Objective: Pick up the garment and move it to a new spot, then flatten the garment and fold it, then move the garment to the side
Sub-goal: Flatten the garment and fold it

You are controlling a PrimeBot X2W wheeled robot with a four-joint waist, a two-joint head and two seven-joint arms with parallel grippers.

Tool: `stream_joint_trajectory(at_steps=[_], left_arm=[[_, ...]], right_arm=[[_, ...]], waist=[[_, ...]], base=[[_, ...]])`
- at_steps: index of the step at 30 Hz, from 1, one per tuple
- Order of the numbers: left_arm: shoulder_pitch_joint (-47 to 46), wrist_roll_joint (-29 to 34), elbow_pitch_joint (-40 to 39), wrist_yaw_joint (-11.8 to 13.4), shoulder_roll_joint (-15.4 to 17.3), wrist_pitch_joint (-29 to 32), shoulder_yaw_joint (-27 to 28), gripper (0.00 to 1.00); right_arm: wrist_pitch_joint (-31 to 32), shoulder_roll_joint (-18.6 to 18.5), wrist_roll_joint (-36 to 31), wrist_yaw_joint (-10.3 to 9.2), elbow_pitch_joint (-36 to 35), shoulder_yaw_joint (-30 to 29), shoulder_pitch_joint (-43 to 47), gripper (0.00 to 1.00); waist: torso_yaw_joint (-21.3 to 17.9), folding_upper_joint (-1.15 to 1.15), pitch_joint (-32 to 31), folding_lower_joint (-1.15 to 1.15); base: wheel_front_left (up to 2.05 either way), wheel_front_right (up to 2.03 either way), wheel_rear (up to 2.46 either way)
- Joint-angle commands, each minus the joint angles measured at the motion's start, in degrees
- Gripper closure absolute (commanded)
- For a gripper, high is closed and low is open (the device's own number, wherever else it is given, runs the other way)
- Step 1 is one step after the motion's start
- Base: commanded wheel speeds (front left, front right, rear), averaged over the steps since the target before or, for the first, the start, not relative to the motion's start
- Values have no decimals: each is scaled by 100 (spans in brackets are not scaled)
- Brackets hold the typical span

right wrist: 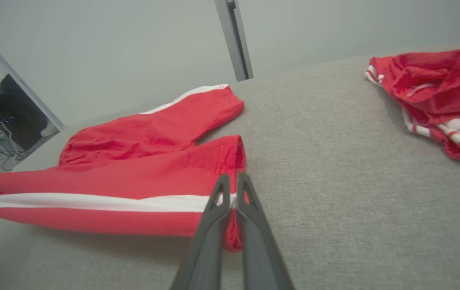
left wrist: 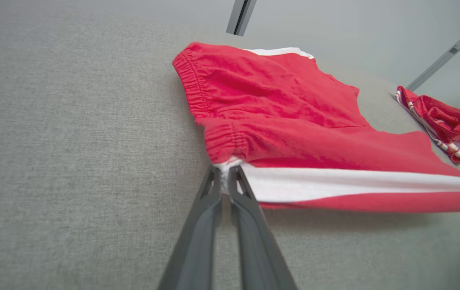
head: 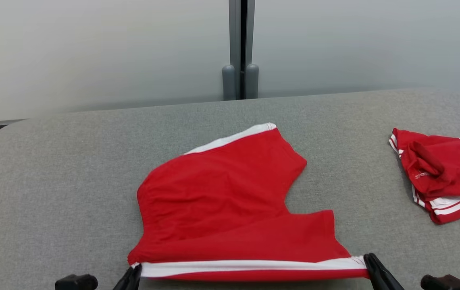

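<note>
Head view shows the red shorts (head: 221, 193) in the middle of the grey fabric surface (head: 52, 181), with the waistband (head: 143, 201) toward 9 o'clock and the two legs toward 3 o'clock. The far leg lies flat and points to about 1 o'clock. The near leg, at 6 o'clock, is stretched between the two grippers, and its white stripe (head: 250, 266) runs straight from one to the other. The left gripper (head: 135, 273), at 7 o'clock, is pinched tight on the waistband corner of the shorts. The right gripper (head: 370, 261), at 5 o'clock, is pinched tight on the hem corner of the same leg. In the wrist views this held edge is raised a little above the surface, with a shadow under it. A second red garment (head: 443, 177) lies crumpled at 3 o'clock, well apart from the shorts.
</note>
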Motion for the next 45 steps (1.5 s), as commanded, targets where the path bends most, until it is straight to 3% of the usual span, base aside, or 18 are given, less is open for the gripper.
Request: stream_joint_trajectory(at_steps=[1,6,11,19,30,38,45], left_arm=[[139,-31,-204,161,136,82,115,100],[644,-62,-1289,573,280,677,105,100],[533,-105,-1643,736,230,863,119,100],[-494,-329,-1296,447,75,942,127,100],[-2435,-667,-38,-160,-195,889,154,100],[-3070,-733,591,-365,-309,660,197,100],[-3276,-807,870,-466,-386,632,141,100]], right_arm=[[113,-46,-79,-36,-177,-171,160,100],[681,103,-294,-35,-1106,-496,608,100],[918,179,-354,-35,-1304,-732,404,100],[942,68,-313,-35,-908,-923,-883,100],[1019,-421,-50,-28,756,-268,-3855,100],[672,-552,317,-27,2330,411,-5312,100],[191,-591,635,-27,3255,1064,-6074,100]], waist=[[15,0,-41,0],[62,0,-82,0],[186,0,47,0],[439,0,889,0],[752,0,2222,0],[965,0,2525,0],[1047,0,2583,0]], base=[[0,0,0],[0,0,0],[0,0,0],[0,0,0],[0,0,0],[0,0,0],[0,0,0]])
